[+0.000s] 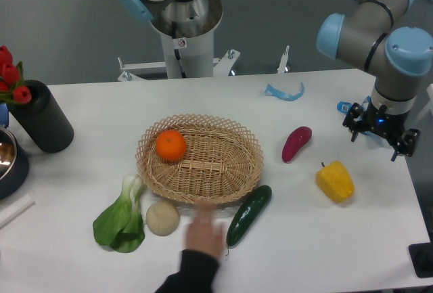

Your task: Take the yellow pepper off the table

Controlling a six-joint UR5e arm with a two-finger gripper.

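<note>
The yellow pepper (335, 181) lies on the white table (338, 252) at the right, a short stem pointing up-left. My gripper (379, 137) hangs from the grey and blue arm behind and to the right of the pepper, clear of it. Its black fingers (404, 145) are spread apart with nothing between them.
A magenta oblong vegetable (296, 143) lies left of the pepper. A wicker basket (223, 171) holds an orange (171, 145). A cucumber (248, 214), a pale round vegetable (162, 218) and bok choy (122, 218) lie in front. A person's hand (203, 239) reaches in from the front edge. A black vase (39, 120) stands at the left.
</note>
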